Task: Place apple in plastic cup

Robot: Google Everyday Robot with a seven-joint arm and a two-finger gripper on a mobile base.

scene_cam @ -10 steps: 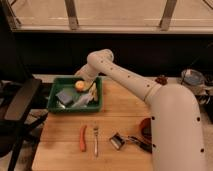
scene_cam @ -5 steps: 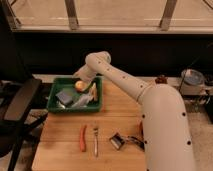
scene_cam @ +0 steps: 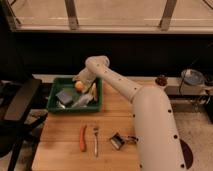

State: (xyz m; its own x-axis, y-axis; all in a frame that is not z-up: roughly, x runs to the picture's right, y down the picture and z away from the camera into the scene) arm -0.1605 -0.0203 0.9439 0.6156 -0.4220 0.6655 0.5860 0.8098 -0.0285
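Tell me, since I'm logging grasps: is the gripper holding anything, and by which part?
Cannot tell: the gripper sits at the apple in the green tray.

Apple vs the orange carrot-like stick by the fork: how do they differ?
Shape: the apple is small and round; the orange stick is long and thin.
Place: the apple sits in the green tray, right under the hand; the orange stick lies flat on the wooden table beside the fork, far from the hand.
Colour: the apple is orange-yellow; the orange stick is a deeper orange.
Shared: both are warm orange tones.
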